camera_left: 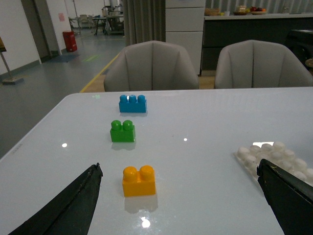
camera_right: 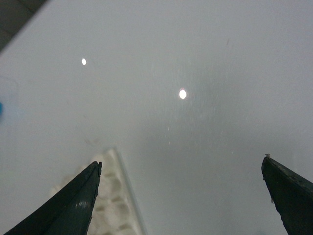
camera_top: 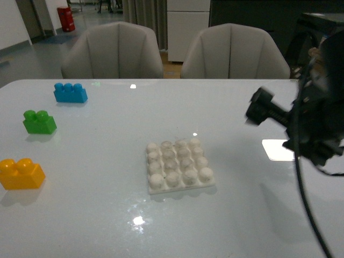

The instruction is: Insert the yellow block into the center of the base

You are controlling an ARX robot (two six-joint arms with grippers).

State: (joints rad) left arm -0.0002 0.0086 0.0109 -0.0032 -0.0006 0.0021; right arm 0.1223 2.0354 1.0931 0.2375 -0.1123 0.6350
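The yellow block stands on the white table near its left edge, studs up. In the left wrist view the yellow block lies ahead of my left gripper, closer to one finger and touching neither. That gripper is open and holds nothing. The off-white studded base lies flat at the table's middle; the base shows partly behind the other left finger. My right gripper is open and empty over bare table, with a corner of the base by one finger. The right arm hangs at the right.
A green two-stud brick and a blue three-stud brick stand behind the yellow block on the left. A flat white rectangle lies under the right arm. Two grey chairs stand behind the table's far edge.
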